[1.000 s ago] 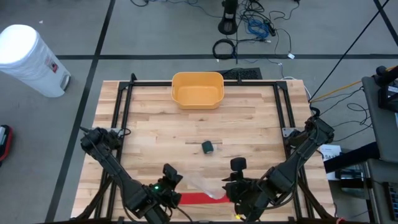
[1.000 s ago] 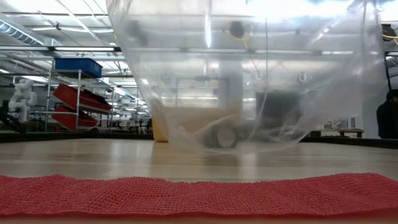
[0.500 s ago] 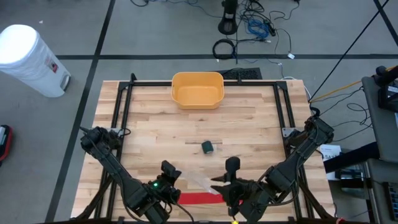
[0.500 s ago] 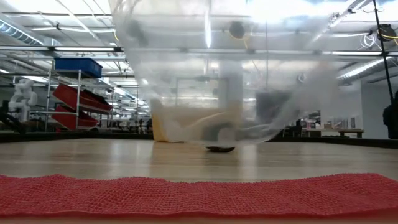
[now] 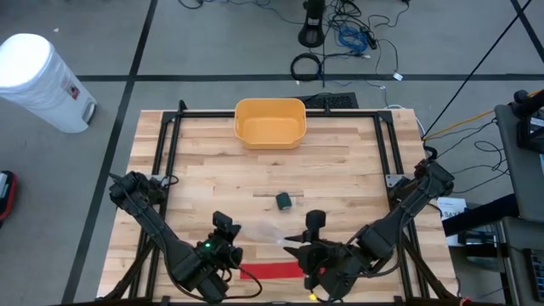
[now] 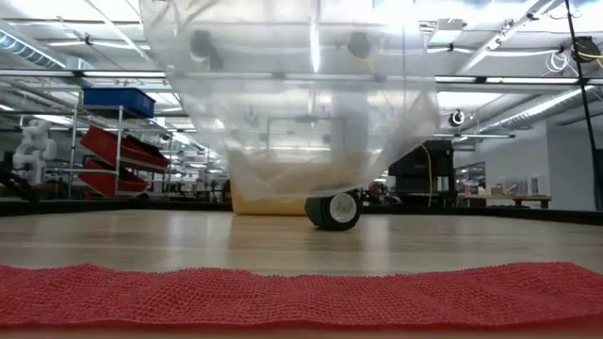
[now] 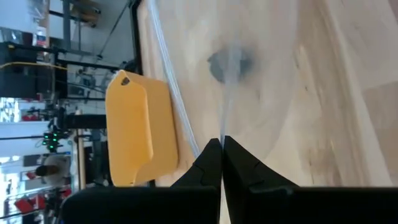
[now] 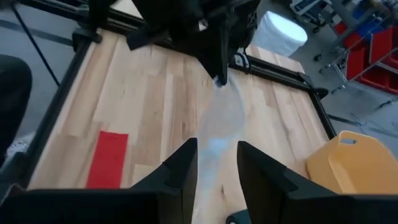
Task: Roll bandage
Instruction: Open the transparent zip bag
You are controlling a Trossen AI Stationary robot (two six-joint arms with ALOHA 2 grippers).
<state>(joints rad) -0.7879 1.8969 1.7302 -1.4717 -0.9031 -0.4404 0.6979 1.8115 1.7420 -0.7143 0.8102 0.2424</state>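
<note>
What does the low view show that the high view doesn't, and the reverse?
Only the low view shows the red bandage's woven texture up close and the room's shelving behind. Only the high view shows both arms: the left gripper shut on the clear plastic bag, the right gripper at its other end, plus the white bin. Both show the bandage, bag, yellow tub and small dark roll.

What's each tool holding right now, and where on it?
Left tool is shut on the clear plastic bag's edge; right tool's fingers flank its other end.
</note>
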